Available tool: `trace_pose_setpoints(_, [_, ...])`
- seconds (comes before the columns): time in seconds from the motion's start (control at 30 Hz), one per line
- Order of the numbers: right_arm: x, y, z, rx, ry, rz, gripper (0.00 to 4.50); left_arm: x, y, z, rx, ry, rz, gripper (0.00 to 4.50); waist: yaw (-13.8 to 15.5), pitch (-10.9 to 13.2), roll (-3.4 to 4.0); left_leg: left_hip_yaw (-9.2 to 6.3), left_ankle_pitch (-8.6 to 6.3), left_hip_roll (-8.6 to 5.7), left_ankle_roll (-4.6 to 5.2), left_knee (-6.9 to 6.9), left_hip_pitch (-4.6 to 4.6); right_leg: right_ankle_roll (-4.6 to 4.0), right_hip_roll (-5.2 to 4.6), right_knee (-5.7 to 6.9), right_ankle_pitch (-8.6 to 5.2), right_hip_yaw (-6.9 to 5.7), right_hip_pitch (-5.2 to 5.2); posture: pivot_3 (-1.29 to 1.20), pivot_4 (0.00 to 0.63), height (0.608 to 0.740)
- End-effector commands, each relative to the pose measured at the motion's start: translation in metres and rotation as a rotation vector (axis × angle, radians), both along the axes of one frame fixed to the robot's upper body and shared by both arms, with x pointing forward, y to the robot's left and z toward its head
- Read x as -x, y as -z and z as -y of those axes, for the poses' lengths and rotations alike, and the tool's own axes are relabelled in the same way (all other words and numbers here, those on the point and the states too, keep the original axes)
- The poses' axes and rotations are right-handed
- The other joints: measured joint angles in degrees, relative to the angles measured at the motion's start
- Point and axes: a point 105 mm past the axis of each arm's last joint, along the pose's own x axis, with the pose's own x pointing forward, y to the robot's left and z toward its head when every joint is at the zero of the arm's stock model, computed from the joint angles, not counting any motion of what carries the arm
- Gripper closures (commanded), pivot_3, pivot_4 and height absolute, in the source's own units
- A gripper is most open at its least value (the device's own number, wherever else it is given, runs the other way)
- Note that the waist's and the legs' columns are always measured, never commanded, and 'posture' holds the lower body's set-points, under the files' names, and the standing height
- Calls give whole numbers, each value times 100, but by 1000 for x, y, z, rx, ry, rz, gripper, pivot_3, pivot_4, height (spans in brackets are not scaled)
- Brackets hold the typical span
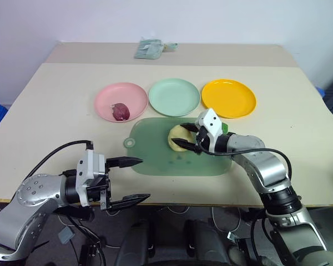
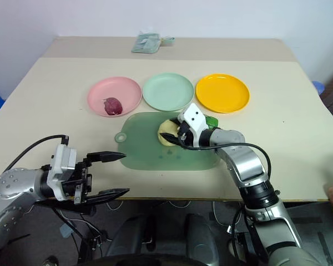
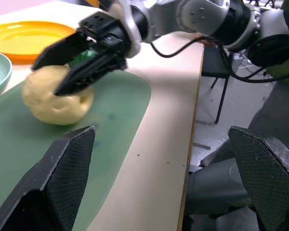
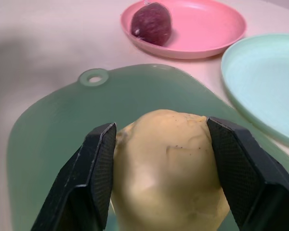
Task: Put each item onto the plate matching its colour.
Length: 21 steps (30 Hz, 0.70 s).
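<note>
Right gripper [image 1: 188, 138] is set around the yellow lump [image 4: 169, 163] on the green mat [image 1: 155, 158]; both black fingers [image 4: 89, 178] are seen pressed against the lump's sides in the right wrist view, so it is gripped. The lump is sitting on the mat, not visibly lifted.

Left gripper [image 1: 134, 179] is held wide open with nothing between its fingers, above the near table edge, just short of the mat's near left corner.

Purple-red lump [image 1: 120, 111] is found lying on the pink plate [image 1: 108, 97]. The small green lump [image 2: 211, 121] is partly hidden behind the right gripper, at the mat's far right edge; whether it is touching the mat cannot be told.

Mint plate [image 1: 174, 97] and orange-yellow plate [image 1: 228, 98] are bare, lined up with the pink one in a row beyond the mat. A crumpled greenish packet [image 1: 150, 49] is seen at the far edge of the table [image 1: 61, 88].
</note>
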Motion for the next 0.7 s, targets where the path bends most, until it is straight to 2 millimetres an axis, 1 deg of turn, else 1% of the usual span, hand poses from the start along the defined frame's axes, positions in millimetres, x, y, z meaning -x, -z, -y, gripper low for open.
trace_pose_setpoints(0.03, [-4,-33,-2,-75,-40,94,1965,5,-5,6,16,14,31,0,5,2,0,1,1,0,0,-4,-2,0,0,-1,0,0,1,0,150,740])
trace_pose_setpoints(0.17, [-12,-52,-1,-105,-48,141,1965,6,-5,8,21,6,34,0,3,3,2,6,13,-1,10,-14,-7,0,1,0,0,1,5,0,150,740])
trace_pose_setpoints(0.3, [-30,-75,8,-131,-7,212,1965,7,-6,10,25,2,37,0,-2,3,3,7,15,-1,9,-17,-7,0,4,0,0,1,5,0,150,740])
trace_pose_setpoints(0.4, [-65,-96,29,-142,130,314,1965,6,-6,10,26,-2,38,0,-14,4,4,10,17,-1,7,-16,-7,-1,5,1,0,2,4,0,150,740])
trace_pose_setpoints(0.43, [-74,-99,35,-145,157,331,1965,6,-6,10,26,-3,39,0,-20,6,6,10,18,-1,6,-14,-7,-1,6,2,0,2,5,0,150,740])
trace_pose_setpoints(0.47, [-87,-103,45,-139,215,356,1965,6,-7,11,28,-6,40,0,-19,6,6,12,20,-2,5,-15,-7,-3,8,2,2,3,4,0,150,740])
trace_pose_setpoints(0.53, [-108,-108,64,-113,317,390,1965,6,-7,11,30,-10,42,0,-25,7,6,13,22,-2,4,-16,-7,-3,12,3,2,3,4,0,150,740])
trace_pose_setpoints(0.6, [-122,-109,79,-96,407,395,1965,6,-7,11,34,-17,45,0,-26,8,6,16,24,-2,2,-19,-7,-3,15,2,2,3,3,0,150,740])
trace_pose_setpoints(0.7, [-132,-105,92,-73,498,374,1965,7,-7,11,36,-31,48,0,-35,8,6,21,25,-2,2,-32,-7,-3,16,2,2,4,1,0,150,740])
